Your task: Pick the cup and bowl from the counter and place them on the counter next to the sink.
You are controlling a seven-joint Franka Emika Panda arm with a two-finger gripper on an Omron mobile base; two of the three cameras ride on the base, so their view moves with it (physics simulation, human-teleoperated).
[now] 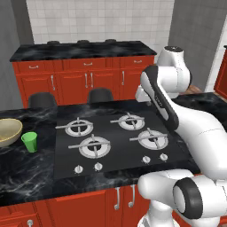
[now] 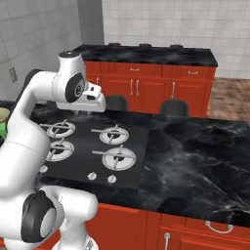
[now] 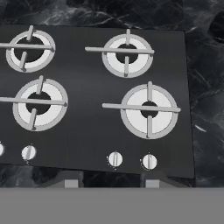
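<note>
**Nothing moved yet: bowl and cup wait left of the stove**

The bowl (image 1: 8, 131), wide and beige-tan with a yellowish inside, lies at the far left on the black marbled counter (image 1: 26, 173). Just beside it stands the cup (image 1: 30, 142), small, bright green, upright. Both are still to be picked. The gripper (image 3: 108, 183) hangs above the stove (image 1: 117, 142), holding nothing; I cannot tell how wide its jaws stand

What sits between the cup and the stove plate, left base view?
Nothing: in the left base view, bare black counter separates the cup from the stove plate. The bowl is on the cup's other side.
</note>
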